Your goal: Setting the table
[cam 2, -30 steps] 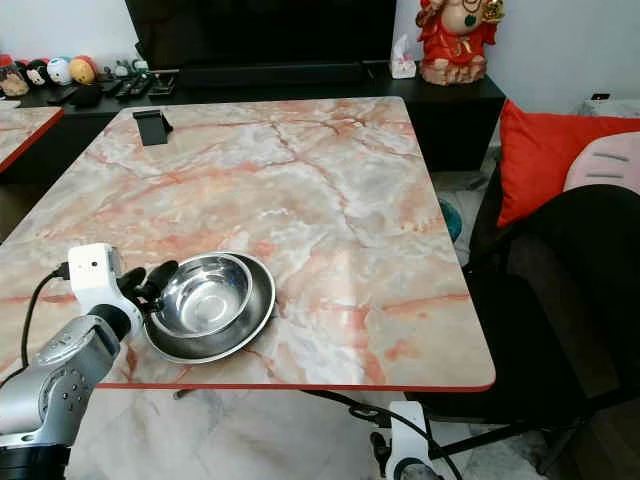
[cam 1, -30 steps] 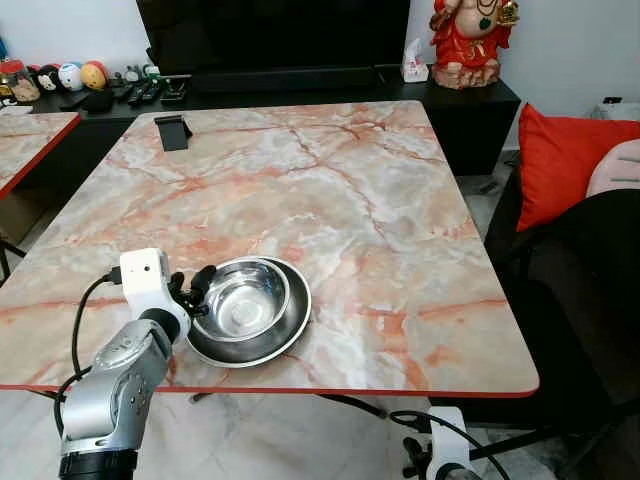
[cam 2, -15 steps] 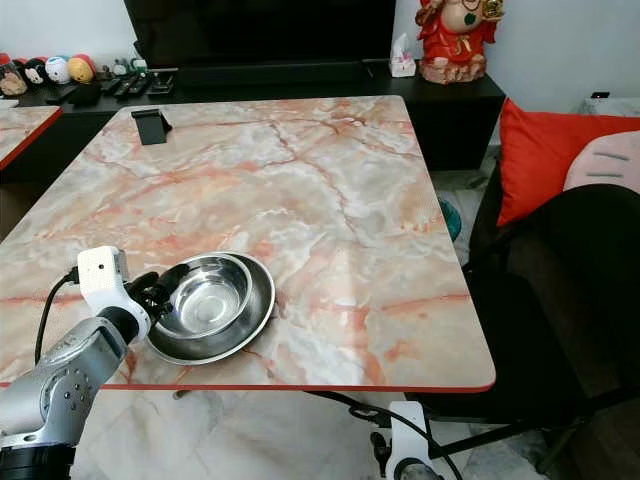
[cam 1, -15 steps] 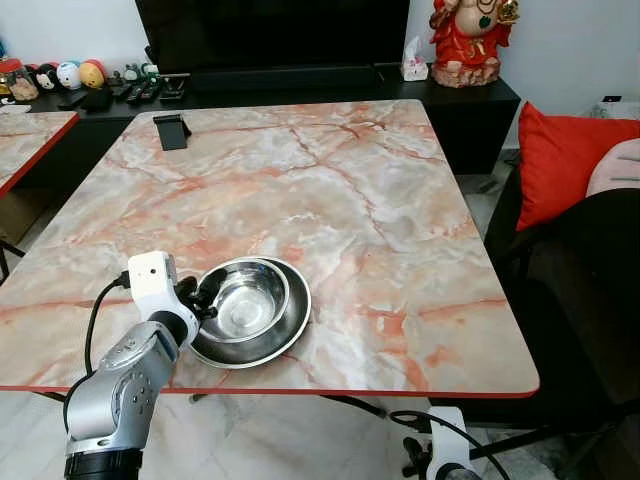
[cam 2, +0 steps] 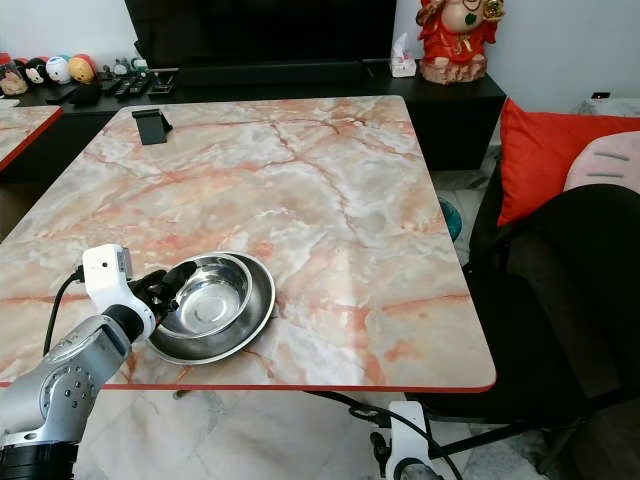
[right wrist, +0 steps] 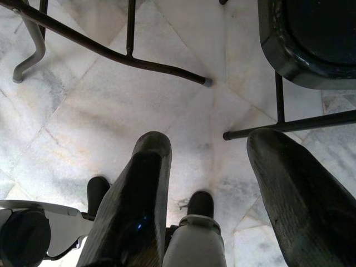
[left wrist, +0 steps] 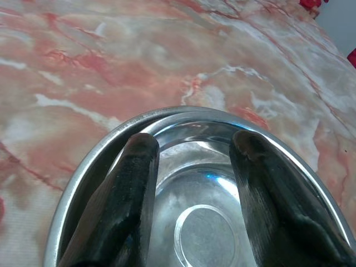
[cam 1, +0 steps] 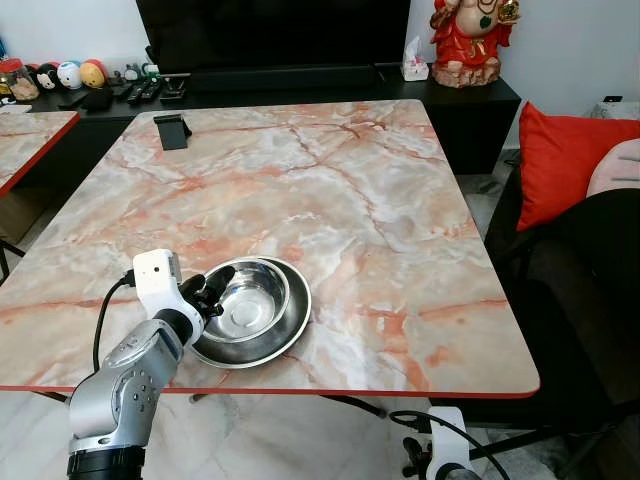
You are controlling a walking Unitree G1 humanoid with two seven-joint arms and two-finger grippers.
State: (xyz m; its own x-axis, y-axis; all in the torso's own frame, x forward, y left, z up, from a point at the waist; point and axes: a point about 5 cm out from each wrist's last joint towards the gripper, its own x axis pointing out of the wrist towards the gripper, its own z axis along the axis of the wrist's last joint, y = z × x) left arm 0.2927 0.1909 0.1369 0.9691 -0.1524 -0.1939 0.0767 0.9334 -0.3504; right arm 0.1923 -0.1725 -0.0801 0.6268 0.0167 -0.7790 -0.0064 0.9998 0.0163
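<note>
My left gripper [cam 1: 212, 289] sits at the near-left rim of the small shiny steel bowl [cam 1: 250, 300], its two black fingers [left wrist: 130, 183] spread apart over the bowl's inside, clasping nothing; that bowl rests inside a wider, shallow stainless steel dish [cam 1: 285, 330], which stands near the front edge of the pink-veined marble worktop [cam 1: 330, 190] with its red trim; a small black stand [cam 1: 173, 131] sits at the far-left corner, well apart; my right gripper [right wrist: 208, 183] hangs below beside the worktop, fingers parted over the pale tiled floor [right wrist: 100, 111], holding nothing.
</note>
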